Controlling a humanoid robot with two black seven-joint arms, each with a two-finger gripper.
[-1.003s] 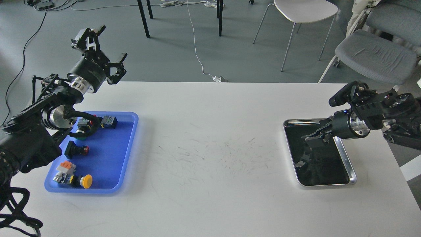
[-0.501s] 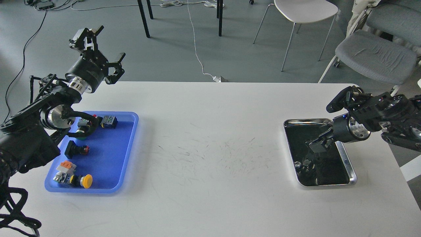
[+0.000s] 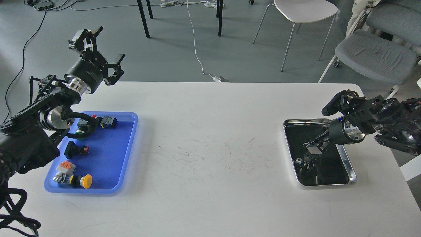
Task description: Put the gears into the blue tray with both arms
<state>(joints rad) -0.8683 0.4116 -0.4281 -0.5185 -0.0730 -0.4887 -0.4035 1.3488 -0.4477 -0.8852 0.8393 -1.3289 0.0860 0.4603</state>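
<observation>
The blue tray [image 3: 111,154] lies at the table's left and holds several coloured push-button switches [image 3: 82,181]. I cannot make out any gears in it. My left gripper [image 3: 111,42] is raised above the table's far left corner, beyond the blue tray, open with nothing between its fingers. My right gripper [image 3: 314,148] points down into the silver tray [image 3: 352,171]. It is dark against the tray's dark mirror surface, so its fingers cannot be told apart. Small dark shapes [image 3: 300,161] lie below it; whether they are gears or reflections is unclear.
The white table [image 3: 210,148] carries fine scratch marks in its middle. Behind it are chairs [image 3: 375,56], table legs and cables on the grey floor. My left arm's elbow [image 3: 56,117] overhangs the blue tray's far left corner.
My right wrist has shifted a little and tilted over the silver tray, its tip now slightly nearer the tray's middle. My left gripper has drifted slightly left and stays open.
</observation>
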